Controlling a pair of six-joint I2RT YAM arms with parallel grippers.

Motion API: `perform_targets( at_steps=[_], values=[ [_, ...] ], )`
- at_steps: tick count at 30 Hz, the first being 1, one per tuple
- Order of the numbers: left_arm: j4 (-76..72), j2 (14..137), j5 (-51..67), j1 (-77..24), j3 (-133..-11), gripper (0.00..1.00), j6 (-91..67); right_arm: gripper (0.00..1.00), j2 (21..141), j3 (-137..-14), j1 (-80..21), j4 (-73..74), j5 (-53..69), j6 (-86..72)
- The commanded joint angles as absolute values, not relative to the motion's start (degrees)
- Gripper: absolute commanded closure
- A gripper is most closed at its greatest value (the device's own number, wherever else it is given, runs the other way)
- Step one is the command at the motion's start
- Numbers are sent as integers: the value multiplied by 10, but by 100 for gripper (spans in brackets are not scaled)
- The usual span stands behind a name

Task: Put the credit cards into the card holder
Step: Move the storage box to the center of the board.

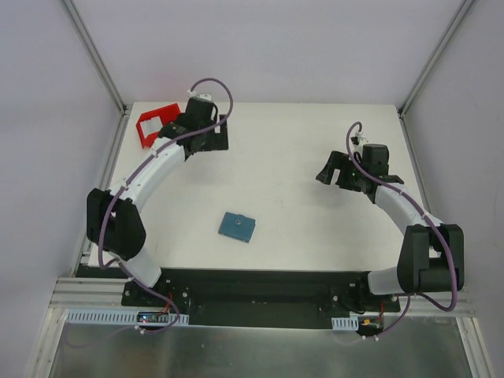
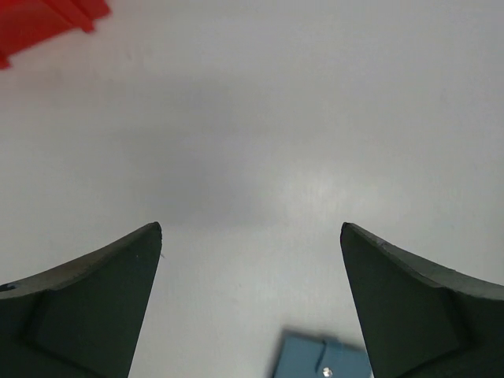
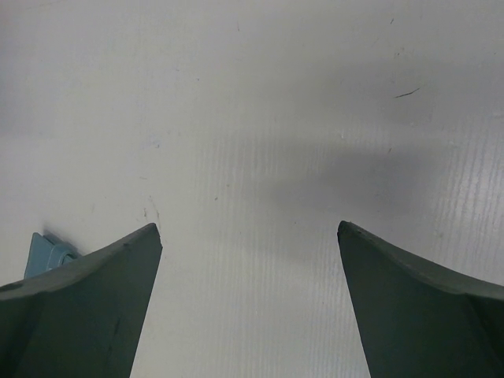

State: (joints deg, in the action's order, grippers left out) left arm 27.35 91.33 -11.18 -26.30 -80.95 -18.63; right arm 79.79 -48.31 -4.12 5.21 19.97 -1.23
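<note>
On a white tabletop (image 1: 299, 205), two black-and-white robot arms hang over their work with both hands empty. At far left the left gripper (image 1: 206, 138) hovers just beside a small red plastic bin (image 1: 150, 126). Its dark fingers (image 2: 94, 315) are spread wide with only bare table between them. The right gripper (image 1: 334, 172), well apart at the right, likewise stands with jaws wide and nothing in them.

The card holder (image 1: 236, 227), a small teal-blue square wallet, lies flat and apparently folded shut near the front middle of the table. It sits between the two arms and is touched by neither. Its edge peeps into the bottom of the left wrist view and the left margin of the right.

No credit cards can be told for certain in any view, though a pale patch inside the bin may be one. The step in hand looks like fetching a card from that bin. Done well, it would mean lowering the spread fingers square over a card's edges and closing gently so the thin plastic does not skate. The other hand would steady and open the wallet before any card arrives.
</note>
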Motion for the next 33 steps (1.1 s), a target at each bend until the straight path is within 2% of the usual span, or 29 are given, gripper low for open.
perform_targets(
  at_steps=[1,9,13,20,33],
  values=[
    [293,994,-149,-198,-910,5,-113,4,804,-511,-33,54,208,-4],
    [286,1150,-183,-133,-1057,1,-50,4,812,-517,-32,57,211,-4],
    [281,1213,-151,-103,-1118,1,-56,4,818,-516,-31,57,212,-4],
    [256,1280,-120,-76,-1202,1,-20,4,832,-519,-29,60,218,11],
    [227,1348,-49,-41,-1261,1,-39,4,858,-533,-28,63,235,6]
  ],
)
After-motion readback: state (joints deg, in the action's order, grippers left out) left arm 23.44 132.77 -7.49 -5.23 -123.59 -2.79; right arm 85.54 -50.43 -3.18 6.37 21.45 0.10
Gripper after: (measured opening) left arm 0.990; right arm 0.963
